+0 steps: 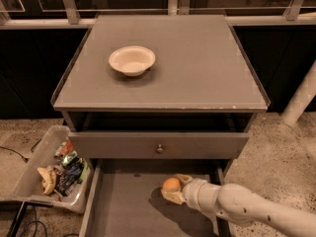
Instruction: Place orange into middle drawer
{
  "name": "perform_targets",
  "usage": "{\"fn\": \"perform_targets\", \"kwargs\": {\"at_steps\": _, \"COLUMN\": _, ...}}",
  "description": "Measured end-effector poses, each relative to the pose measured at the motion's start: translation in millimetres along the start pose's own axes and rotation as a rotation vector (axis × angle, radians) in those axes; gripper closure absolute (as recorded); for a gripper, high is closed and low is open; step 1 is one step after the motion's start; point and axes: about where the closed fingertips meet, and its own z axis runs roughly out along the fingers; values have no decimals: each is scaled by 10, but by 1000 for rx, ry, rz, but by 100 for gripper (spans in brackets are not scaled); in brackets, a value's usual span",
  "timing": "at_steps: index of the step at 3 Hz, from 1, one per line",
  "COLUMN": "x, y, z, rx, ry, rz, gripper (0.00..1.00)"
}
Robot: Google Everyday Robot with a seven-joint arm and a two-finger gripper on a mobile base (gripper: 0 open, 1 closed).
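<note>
The orange [171, 184] is a small round fruit held between the fingers of my gripper [174, 188]. The gripper is shut on it and hangs just above the grey floor of the open middle drawer [128, 206], right of the drawer's centre. My white arm [247, 209] reaches in from the lower right. The drawer is pulled out below the closed drawer front with a round knob [159, 148].
A cream-white bowl [132, 60] sits on the cabinet top [197, 68]. A clear bin [54, 169] with snack packets stands on the floor to the left of the drawer. A white post [302, 98] stands at the right.
</note>
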Motion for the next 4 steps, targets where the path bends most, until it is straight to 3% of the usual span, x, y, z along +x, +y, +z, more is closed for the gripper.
{"fn": "perform_targets", "kwargs": {"at_steps": 3, "x": 704, "y": 43, "z": 570, "rx": 28, "ry": 127, "rz": 11, "gripper": 100}}
{"fn": "perform_targets", "kwargs": {"at_steps": 4, "x": 811, "y": 52, "z": 644, "rx": 37, "ry": 159, "rz": 21, "gripper": 81}}
